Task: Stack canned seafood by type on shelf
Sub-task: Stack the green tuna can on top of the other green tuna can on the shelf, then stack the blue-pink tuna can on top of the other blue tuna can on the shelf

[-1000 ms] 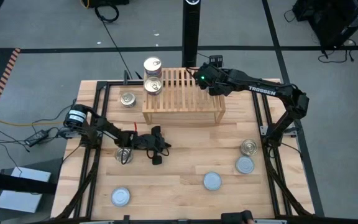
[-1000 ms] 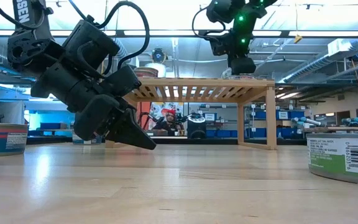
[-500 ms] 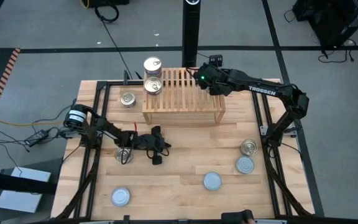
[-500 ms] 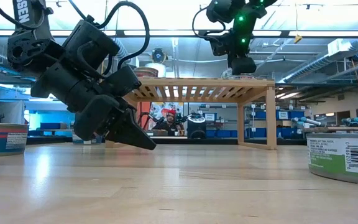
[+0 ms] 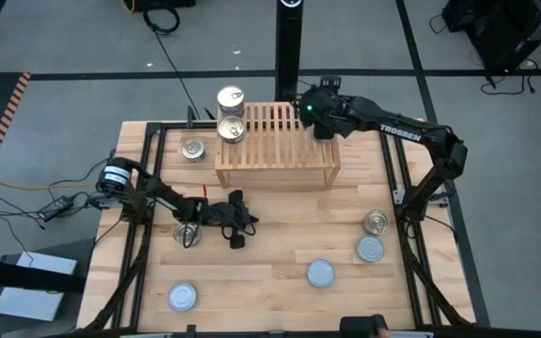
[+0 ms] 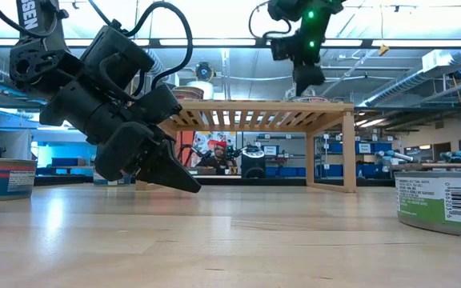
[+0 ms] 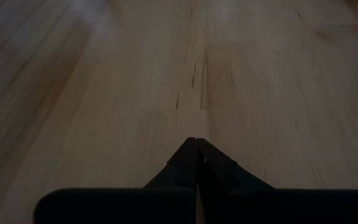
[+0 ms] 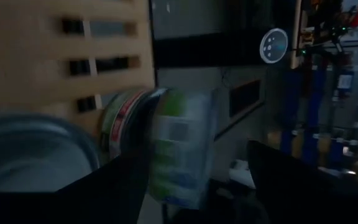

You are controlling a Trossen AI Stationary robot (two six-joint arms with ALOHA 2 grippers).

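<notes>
Your right gripper (image 5: 319, 120) hangs over the far right part of the shelf (image 5: 275, 141), and from above its own wrist hides whatever sits beneath it. In the right wrist view you get two dark fingers (image 8: 291, 180) spread apart, with a green-labelled tin (image 8: 179, 155) and a silvery tin (image 8: 36, 149) blurred between and beside them on the slats; you cannot tell whether the fingers touch either one. From table height you only catch a sliver of a tin (image 6: 310, 98) on the shelf top under that gripper.

Your left gripper (image 5: 237, 232) lies low over the tabletop (image 5: 280, 225) near the left side, jaws clenched together on nothing, as the left wrist view shows with the two tips meeting over bare wood.

Two gold-lidded tins (image 5: 230, 113) sit at the shelf's far left corner; whether both rest on the slats you cannot tell. Loose tins remain on the table: one (image 5: 193, 148) left of the shelf, one (image 5: 187, 234) partly hidden by the left arm, pale-lidded ones (image 5: 320, 273) along the near side, and a gold one (image 5: 377, 222) at the right. In the low view, tins are cut off at both edges.
</notes>
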